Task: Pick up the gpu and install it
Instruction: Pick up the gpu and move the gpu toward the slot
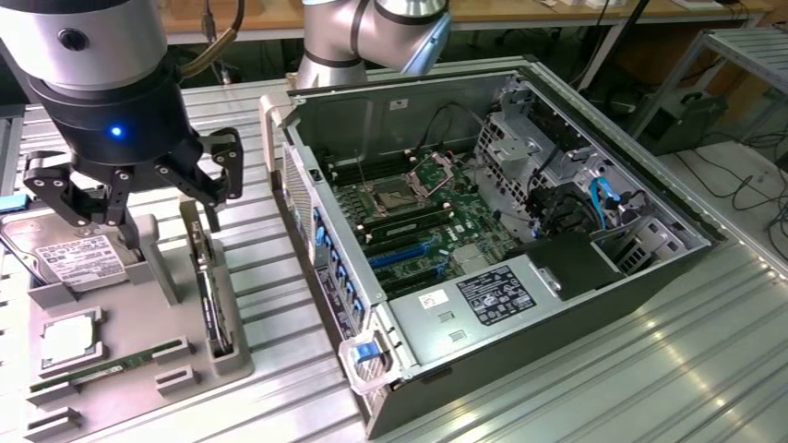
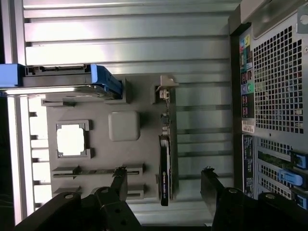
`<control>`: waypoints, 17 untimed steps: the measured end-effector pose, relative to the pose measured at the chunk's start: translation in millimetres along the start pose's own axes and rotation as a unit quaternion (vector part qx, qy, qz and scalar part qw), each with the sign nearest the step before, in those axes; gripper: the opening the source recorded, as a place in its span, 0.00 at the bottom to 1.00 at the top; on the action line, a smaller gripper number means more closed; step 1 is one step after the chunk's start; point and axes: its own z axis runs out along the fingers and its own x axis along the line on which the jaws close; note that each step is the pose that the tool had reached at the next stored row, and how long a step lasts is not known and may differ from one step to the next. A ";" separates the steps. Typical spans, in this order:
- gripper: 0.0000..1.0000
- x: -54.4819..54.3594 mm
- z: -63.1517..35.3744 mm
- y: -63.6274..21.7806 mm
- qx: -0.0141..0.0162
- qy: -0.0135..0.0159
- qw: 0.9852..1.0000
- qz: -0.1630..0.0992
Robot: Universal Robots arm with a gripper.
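Ribbed aluminium table (image 1: 283,369), benches and cables behind. Notes run from the exterior view's left to its right.

- Grey fixture tray (image 1: 136,318) lies on the table near its left edge.
- At the tray's far left corner a silver hard drive (image 1: 68,254) with a white label leans in its cradle. The wrist view shows it with a blue carrier (image 2: 103,79).
- Nearer the tray's front edge, a square processor chip (image 1: 68,337) lies flat in a pocket. A narrow green memory stick (image 1: 117,365) is just beside it, in a slot.
- An upright grey post (image 1: 148,258) rises mid-tray, directly under the gripper.
- The gripper (image 1: 129,198) hangs above the tray with its jaws spread wide, holding nothing.
- In the wrist view one dark fingertip (image 2: 120,180) is over the tray and the other over bare table on the case side. The gpu (image 2: 164,163) lies between them, not touched.
- The gpu (image 1: 212,305) stands on its long edge in a slot along the tray's right edge, the side nearest the case. It is thin and black, with its metal bracket (image 2: 166,91) at the far end.
- A strip of bare table separates tray and case.
- An open computer case (image 1: 665,226) lies on its side, its perforated rear panel (image 2: 279,72) facing the tray.
- Inside are a green motherboard (image 1: 425,208), blue expansion slots (image 1: 400,254), cables and a labelled power supply (image 1: 493,295).
- The case's rear wall stands between the tray and the slots.
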 end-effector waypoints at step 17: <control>0.72 -1.0 16.0 -2.5 0.000 0.000 1.000 0.000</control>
